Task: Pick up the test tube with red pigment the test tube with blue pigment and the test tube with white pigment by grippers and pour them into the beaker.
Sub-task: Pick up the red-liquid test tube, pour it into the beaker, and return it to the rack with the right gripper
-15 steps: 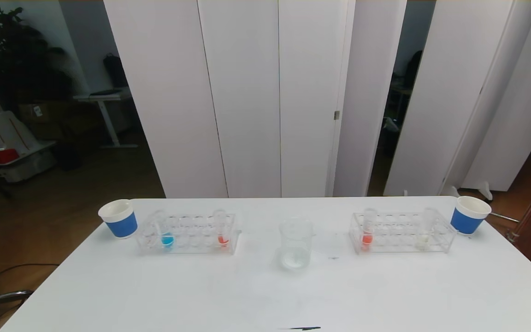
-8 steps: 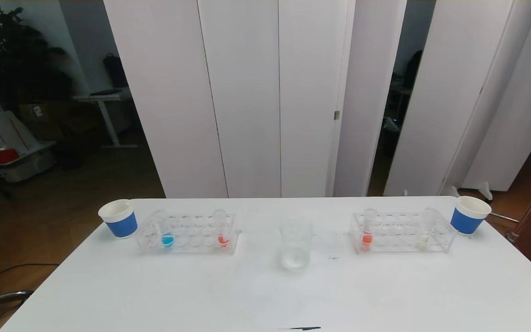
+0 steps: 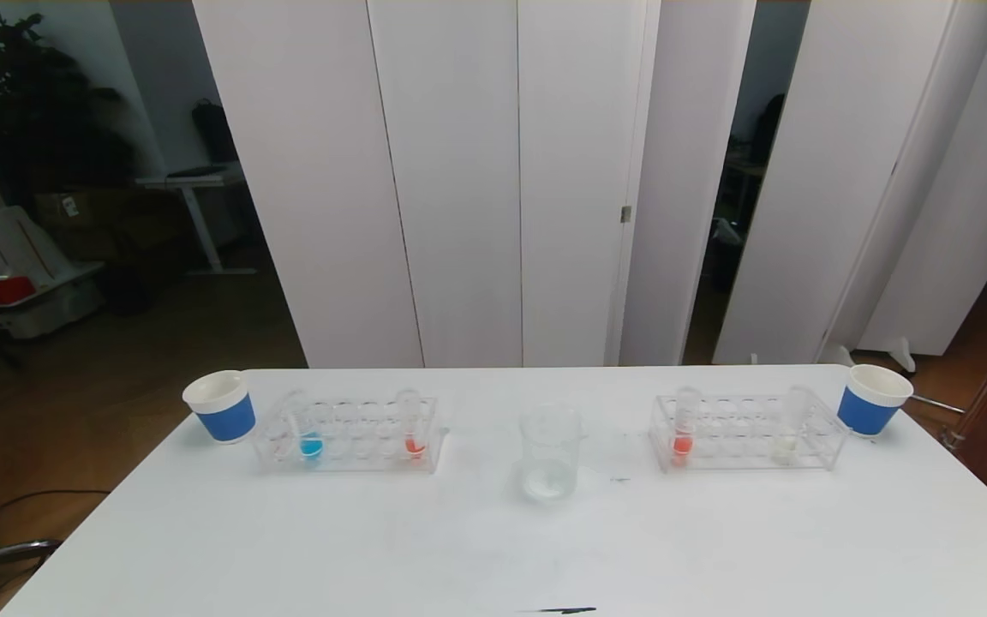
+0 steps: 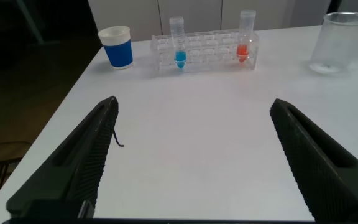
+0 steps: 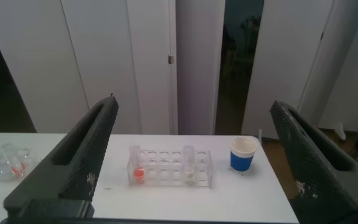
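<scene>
Grippers both out of head view, seen only from own wrist cams. Left gripper [image 4: 191,155] hangs over near-left part of table [image 3: 493,548], jaws spread wide, nothing held; aimed toward far-left rack [image 3: 348,434]. Right gripper [image 5: 191,155] held higher and further back, level w/ the doors, jaws spread wide, nothing held; looks at far-right rack [image 3: 749,431].

Blue pigment tube [image 3: 308,435] upright at left end of left rack, a red pigment tube [image 3: 412,434] at its right end. Right rack: another red tube [image 3: 683,433] at left end, white pigment tube [image 3: 789,435] near right end. Beaker [image 3: 551,452] upright betw. racks, mid-table. Blue cups at far-left [image 3: 221,406] and far-right [image 3: 872,399] corners.
</scene>
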`<state>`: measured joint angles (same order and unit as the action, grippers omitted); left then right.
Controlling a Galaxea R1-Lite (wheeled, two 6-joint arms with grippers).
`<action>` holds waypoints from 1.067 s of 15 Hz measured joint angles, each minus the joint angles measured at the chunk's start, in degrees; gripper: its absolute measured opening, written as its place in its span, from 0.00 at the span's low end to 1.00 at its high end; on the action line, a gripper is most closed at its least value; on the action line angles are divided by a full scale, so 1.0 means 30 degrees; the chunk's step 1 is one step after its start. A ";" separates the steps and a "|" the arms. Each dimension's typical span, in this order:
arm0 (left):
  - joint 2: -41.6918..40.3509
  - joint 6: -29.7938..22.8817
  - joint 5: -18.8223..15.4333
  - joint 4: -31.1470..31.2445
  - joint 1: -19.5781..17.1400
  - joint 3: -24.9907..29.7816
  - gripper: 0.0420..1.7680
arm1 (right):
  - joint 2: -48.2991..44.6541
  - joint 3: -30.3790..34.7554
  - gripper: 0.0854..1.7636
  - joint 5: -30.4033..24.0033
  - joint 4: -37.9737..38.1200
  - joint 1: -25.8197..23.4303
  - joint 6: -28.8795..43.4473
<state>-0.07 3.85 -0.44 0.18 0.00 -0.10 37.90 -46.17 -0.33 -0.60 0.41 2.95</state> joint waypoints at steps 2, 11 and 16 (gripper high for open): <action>0.0008 0.0000 0.0000 0.0000 0.0000 0.0000 0.99 | 0.2609 -0.0955 0.99 0.0037 -0.1178 0.0053 0.0024; 0.0000 -0.0008 0.0000 0.0000 0.0000 0.0000 0.99 | 1.2162 -0.0516 0.99 0.3141 -0.6591 0.3767 0.1402; 0.0000 0.0000 0.0000 0.0000 0.0000 0.0000 0.99 | 1.5031 0.2609 0.99 0.6412 -1.1800 0.7359 0.1540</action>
<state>-0.07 3.85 -0.44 0.18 0.00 -0.10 82.99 -38.34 18.91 -36.00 22.49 7.57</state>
